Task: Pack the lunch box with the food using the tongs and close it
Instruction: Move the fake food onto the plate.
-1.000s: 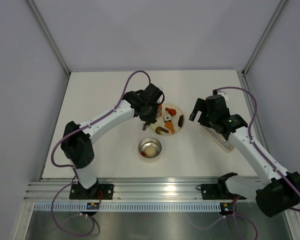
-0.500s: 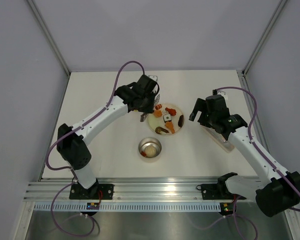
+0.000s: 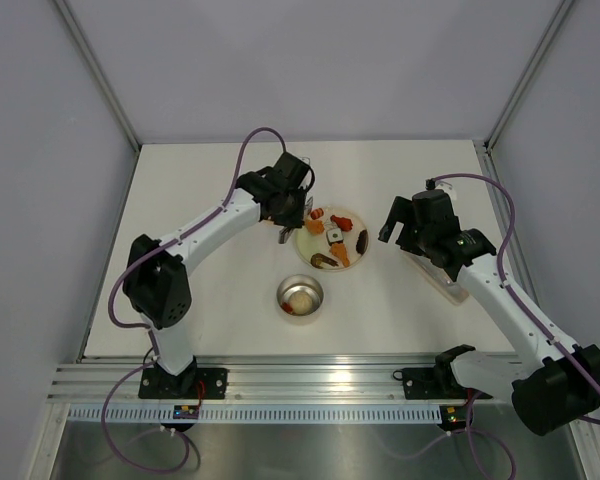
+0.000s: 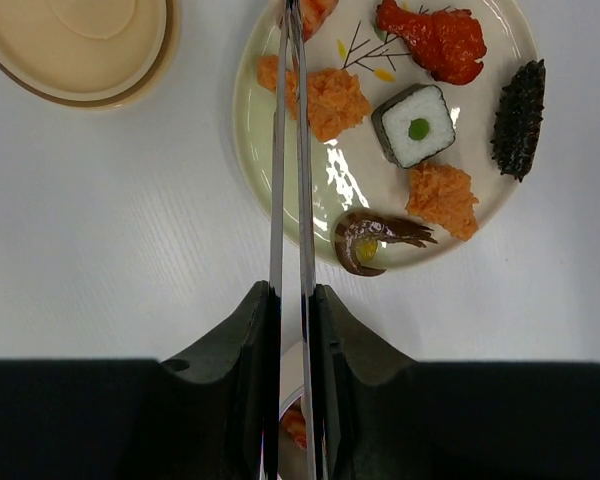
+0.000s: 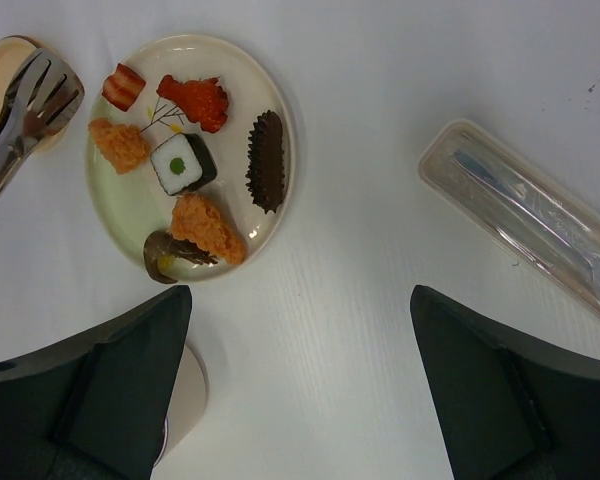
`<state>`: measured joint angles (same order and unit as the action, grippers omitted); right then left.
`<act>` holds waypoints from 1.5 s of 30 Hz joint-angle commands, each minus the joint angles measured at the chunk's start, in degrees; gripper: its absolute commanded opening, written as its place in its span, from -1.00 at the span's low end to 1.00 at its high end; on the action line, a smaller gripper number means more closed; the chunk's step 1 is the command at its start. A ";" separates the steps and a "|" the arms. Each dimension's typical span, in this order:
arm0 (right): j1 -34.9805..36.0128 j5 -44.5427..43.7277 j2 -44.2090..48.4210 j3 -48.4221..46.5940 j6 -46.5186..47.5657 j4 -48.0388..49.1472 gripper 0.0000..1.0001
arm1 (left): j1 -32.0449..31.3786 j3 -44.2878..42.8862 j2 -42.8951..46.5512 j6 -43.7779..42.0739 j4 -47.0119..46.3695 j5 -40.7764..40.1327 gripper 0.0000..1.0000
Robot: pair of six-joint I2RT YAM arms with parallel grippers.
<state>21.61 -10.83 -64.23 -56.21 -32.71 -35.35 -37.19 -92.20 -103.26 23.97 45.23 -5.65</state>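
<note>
My left gripper is shut on the tongs, whose slim arms lie nearly together. Their tips hover at the plate's far left edge, beside the tan lid, with nothing between them. The food on the cream plate includes orange pieces, a red piece, a white roll, a dark piece and a brown shrimp. The steel lunch box stands nearer, with a pale bun and a red piece inside. My right gripper hangs open, right of the plate.
A clear elongated plastic case with cutlery inside lies on the white table to the right of the plate, under my right arm. Grey walls enclose the table on three sides.
My left gripper has swung with the tongs from the plate's near left side toward the far left, and the arm's elbow has shifted. The right arm has stayed still.
</note>
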 commanded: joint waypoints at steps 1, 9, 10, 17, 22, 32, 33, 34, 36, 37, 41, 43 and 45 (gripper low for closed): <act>0.10 -0.07 1.12 -0.40 -0.08 0.46 0.99 | -0.16 0.71 -0.36 -0.24 -2.52 2.39 -0.73; 0.10 0.02 1.21 0.04 -0.25 0.81 0.99 | -0.51 5.89 2.88 0.12 -1.20 3.89 -0.73; 0.10 0.19 1.12 0.04 -0.34 0.90 0.99 | -0.95 6.42 3.24 0.03 -1.03 3.89 -0.73; 0.19 0.37 0.68 -0.22 -0.25 1.16 0.99 | -4.47 8.01 6.14 0.03 -0.06 5.30 -0.73; 0.10 0.46 0.51 -0.05 -0.34 1.25 0.99 | -6.75 7.57 7.02 0.82 1.96 3.29 -0.73; 0.10 0.28 0.77 -0.13 -0.16 1.17 0.99 | -6.76 3.00 6.15 -2.87 4.16 -3.93 -0.69; 0.10 0.11 0.86 -0.13 -0.16 0.99 0.99 | -6.67 2.47 5.88 -3.57 3.99 -4.28 -0.66; 0.10 0.19 0.94 -0.13 -0.16 0.99 0.99 | -6.67 1.60 5.79 -4.01 3.72 -4.72 -0.64; 0.10 -0.07 1.12 -0.04 -0.16 0.90 0.99 | -6.58 0.89 5.53 -4.89 3.37 -4.98 -0.59; 0.10 -0.16 1.21 0.04 -0.16 0.90 0.99 | -6.41 0.36 5.09 -5.07 3.28 -5.25 -0.55; 0.10 -0.16 1.47 0.04 -0.25 0.55 0.99 | -5.35 -1.83 3.69 -5.86 2.49 -4.81 -0.46; 0.10 -0.24 1.65 0.04 -0.25 0.46 0.99 | -4.65 -2.80 2.29 -6.56 2.40 -4.37 -0.40; 0.10 -0.33 1.74 0.04 -0.25 0.37 0.99 | -4.30 -3.86 1.31 -7.53 2.40 -4.19 -0.36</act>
<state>21.61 -10.83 -63.94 -56.16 -32.82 -35.35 -42.30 -93.03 -100.33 18.76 49.63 -9.06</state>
